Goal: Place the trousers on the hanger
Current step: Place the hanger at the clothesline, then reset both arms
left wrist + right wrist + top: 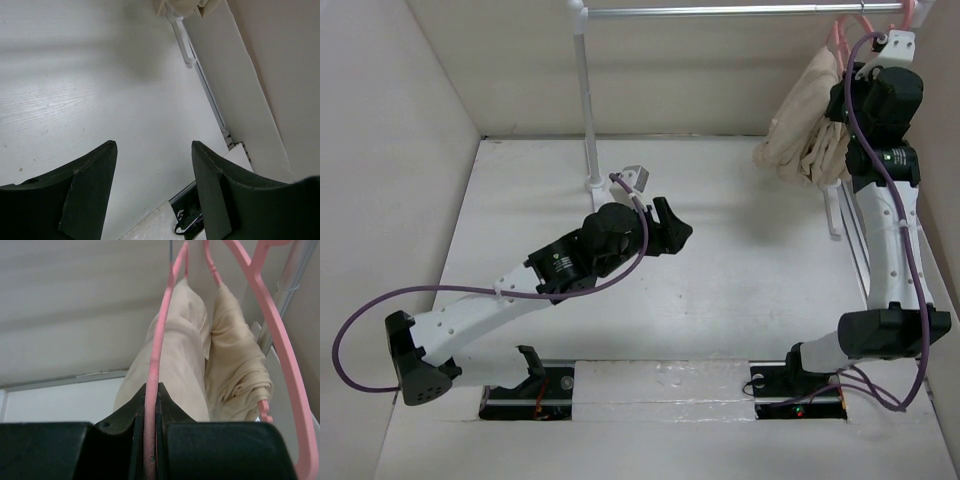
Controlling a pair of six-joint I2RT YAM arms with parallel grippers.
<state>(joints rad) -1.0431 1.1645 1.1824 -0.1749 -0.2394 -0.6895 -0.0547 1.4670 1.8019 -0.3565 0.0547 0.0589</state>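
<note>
The pink hanger (159,340) hangs at the right end of the rail, and its thin rod runs straight down between my right gripper's (151,390) jaws, which are shut on it. The beige trousers (175,355) drape over this hanger and hang down behind the fingers. In the top view the hanger (835,35) and the trousers (790,125) hang at the far right, with my right gripper (860,70) raised against them. My left gripper (672,228) is open and empty above the middle of the table (154,145).
A second pink hanger (280,340) with a bunched beige garment (235,370) hangs just right of the held one. The metal rail (720,12) rests on a white post (586,100). The rack's right foot (182,40) lies along the right wall.
</note>
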